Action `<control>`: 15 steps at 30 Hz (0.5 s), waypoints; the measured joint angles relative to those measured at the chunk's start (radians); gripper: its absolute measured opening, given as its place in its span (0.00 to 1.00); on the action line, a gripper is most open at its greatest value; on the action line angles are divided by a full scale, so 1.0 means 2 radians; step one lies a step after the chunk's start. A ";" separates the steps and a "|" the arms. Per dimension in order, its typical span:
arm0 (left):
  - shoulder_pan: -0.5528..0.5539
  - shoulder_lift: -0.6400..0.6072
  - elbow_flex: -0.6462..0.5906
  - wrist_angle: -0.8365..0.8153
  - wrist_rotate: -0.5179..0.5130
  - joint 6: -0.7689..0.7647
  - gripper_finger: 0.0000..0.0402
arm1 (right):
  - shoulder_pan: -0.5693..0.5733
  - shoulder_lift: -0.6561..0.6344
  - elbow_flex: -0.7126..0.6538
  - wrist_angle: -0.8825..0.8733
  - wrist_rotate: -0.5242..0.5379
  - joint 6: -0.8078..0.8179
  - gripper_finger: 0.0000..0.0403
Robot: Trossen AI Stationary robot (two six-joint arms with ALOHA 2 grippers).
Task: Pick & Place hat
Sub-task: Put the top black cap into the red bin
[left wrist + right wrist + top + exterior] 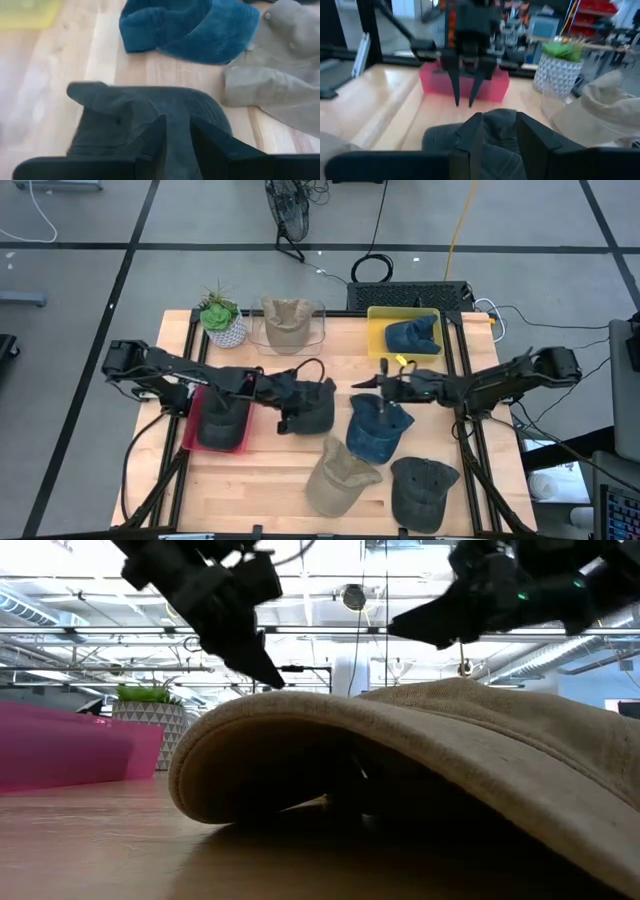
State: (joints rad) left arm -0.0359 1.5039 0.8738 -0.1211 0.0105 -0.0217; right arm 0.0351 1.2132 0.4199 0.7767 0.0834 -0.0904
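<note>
Over the middle of the desk (pixel 230 480) I have the left tool (pixel 283 423) just above the black hat (pixel 310 405), which lies beside the pink bin (pixel 190 435); its fingers (pixel 155 142) stand slightly parted, gripping nothing yet. My right tool (pixel 362 383) hovers above the blue hat (pixel 378 430), fingers (pixel 472 132) a little apart, empty too. I judge this the approach before a pick: next I must lower and close on fabric. Tan hat (pixel 340 477), grey hat (pixel 423 492), clear bin (pixel 287 325), yellow bin (pixel 405 330) and potted plant (pixel 222 318) share the wooden surface; cables and a fan sit beyond.
</note>
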 joint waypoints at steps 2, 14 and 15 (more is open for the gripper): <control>0.014 0.011 0.000 0.006 0.028 -0.001 0.24 | -0.001 -0.010 -0.024 0.039 0.001 0.011 0.23; 0.050 0.071 0.000 0.021 0.047 -0.025 0.24 | 0.000 -0.027 -0.044 0.040 0.039 0.022 0.20; 0.054 0.072 0.000 0.024 0.042 -0.033 0.24 | 0.000 -0.027 -0.044 0.040 0.039 0.022 0.20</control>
State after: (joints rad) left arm 0.0731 1.6482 0.8742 -0.0732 0.0950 -0.0872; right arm 0.0344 1.1584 0.3321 0.8560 0.1608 -0.0464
